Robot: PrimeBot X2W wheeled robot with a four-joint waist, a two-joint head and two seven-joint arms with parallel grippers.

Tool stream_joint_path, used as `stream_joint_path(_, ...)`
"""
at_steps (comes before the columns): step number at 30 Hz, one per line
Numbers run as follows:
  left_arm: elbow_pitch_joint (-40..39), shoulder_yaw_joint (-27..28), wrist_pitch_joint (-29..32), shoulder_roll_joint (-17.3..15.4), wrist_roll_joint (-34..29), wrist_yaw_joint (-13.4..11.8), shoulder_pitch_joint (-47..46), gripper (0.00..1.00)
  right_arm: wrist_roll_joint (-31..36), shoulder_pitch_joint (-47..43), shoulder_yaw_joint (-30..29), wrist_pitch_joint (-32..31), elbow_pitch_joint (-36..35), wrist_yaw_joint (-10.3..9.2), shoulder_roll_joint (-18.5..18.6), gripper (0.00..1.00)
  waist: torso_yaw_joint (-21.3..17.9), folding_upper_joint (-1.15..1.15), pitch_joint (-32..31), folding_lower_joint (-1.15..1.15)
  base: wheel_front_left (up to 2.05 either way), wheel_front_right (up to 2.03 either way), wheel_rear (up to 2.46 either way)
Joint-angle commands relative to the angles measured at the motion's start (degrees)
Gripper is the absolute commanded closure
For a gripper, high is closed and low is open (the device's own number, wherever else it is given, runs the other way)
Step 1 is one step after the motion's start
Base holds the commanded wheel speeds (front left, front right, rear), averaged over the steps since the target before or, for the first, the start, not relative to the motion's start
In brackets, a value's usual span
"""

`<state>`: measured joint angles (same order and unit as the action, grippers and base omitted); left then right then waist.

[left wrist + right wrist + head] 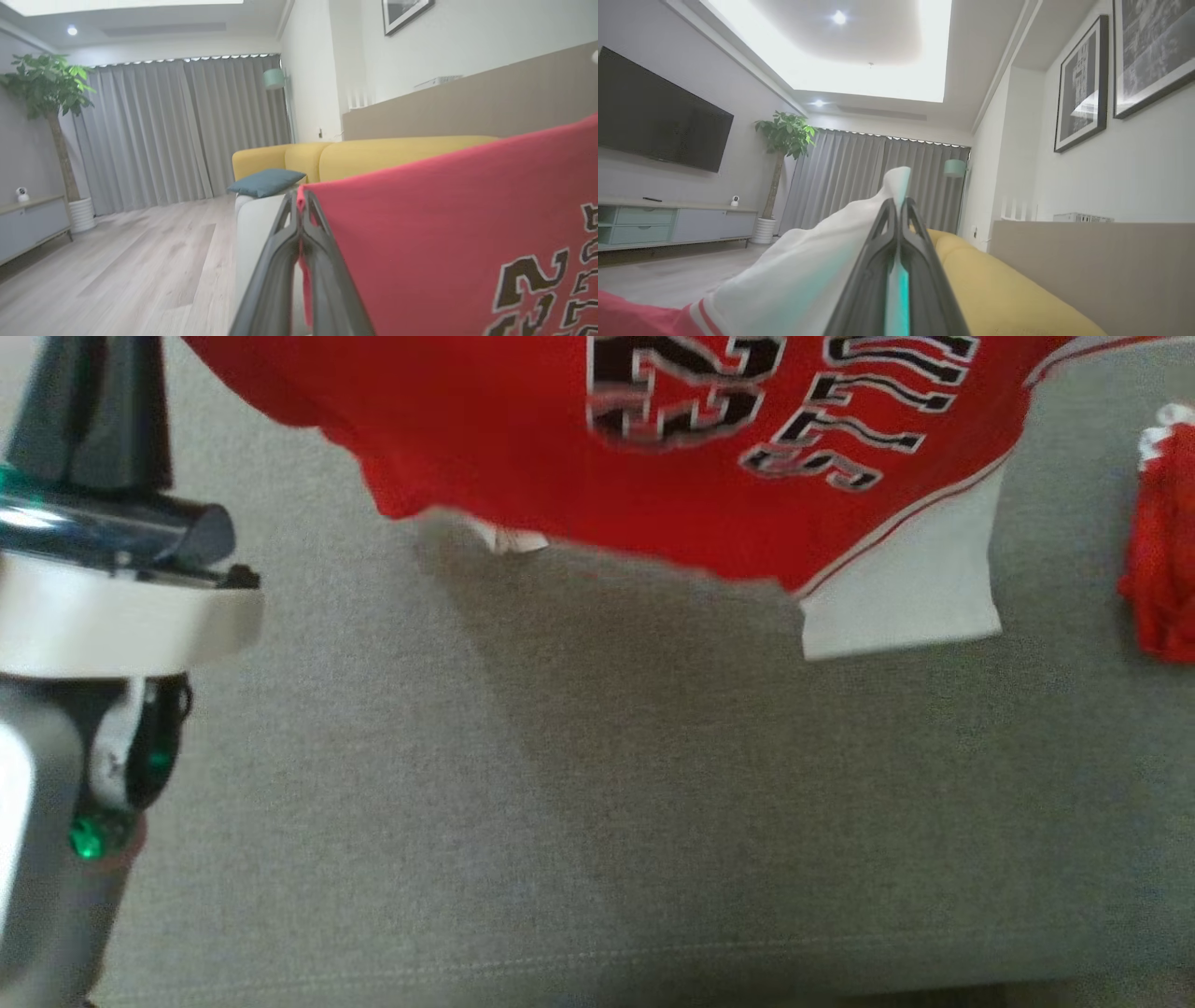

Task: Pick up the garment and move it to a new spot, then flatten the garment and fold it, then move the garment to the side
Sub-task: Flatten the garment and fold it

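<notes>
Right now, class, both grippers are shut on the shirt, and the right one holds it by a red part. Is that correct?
No. The right gripper is shut on a white part of the shirt, not a red one; the right wrist view shows it. The left gripper is shut on the shirt too.

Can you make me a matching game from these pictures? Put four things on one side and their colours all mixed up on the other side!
Things:
1. jersey
2. sofa
3. cushion
4. curtains

Colours:
A. grey
B. red
C. yellow
D. blue

Right pairs: 1-B, 2-C, 3-D, 4-A.
</notes>
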<state>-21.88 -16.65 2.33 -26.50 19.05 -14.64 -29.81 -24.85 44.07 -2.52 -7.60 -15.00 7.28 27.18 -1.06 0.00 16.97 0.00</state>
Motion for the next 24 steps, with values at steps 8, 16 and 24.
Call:
stream_joint_path(8,-2.2,3.8,4.4,-3.3,1.1,1.1,-10.8,1.00,-2.8,4.8,-2.3,-9.2,-4.9,0.21,-1.0,1.00,-1.1,0.00,-1.2,0.00,0.00,0.00,0.00)
stream_joint_path(16,13.7,2.0,3.1,0.2,4.3,5.1,-23.4,1.00,-6.4,16.1,5.0,-10.0,9.5,0.21,-2.3,1.00,-1.4,0.00,1.5,0.00,0.00,0.00,0.00)
stream_joint_path(24,39.6,1.0,-6.9,6.7,4.8,8.3,-38.5,1.00,-7.3,33.5,14.7,0.2,33.4,0.21,-7.3,1.00,-1.3,0.00,4.1,0.00,0.00,0.00,0.00)
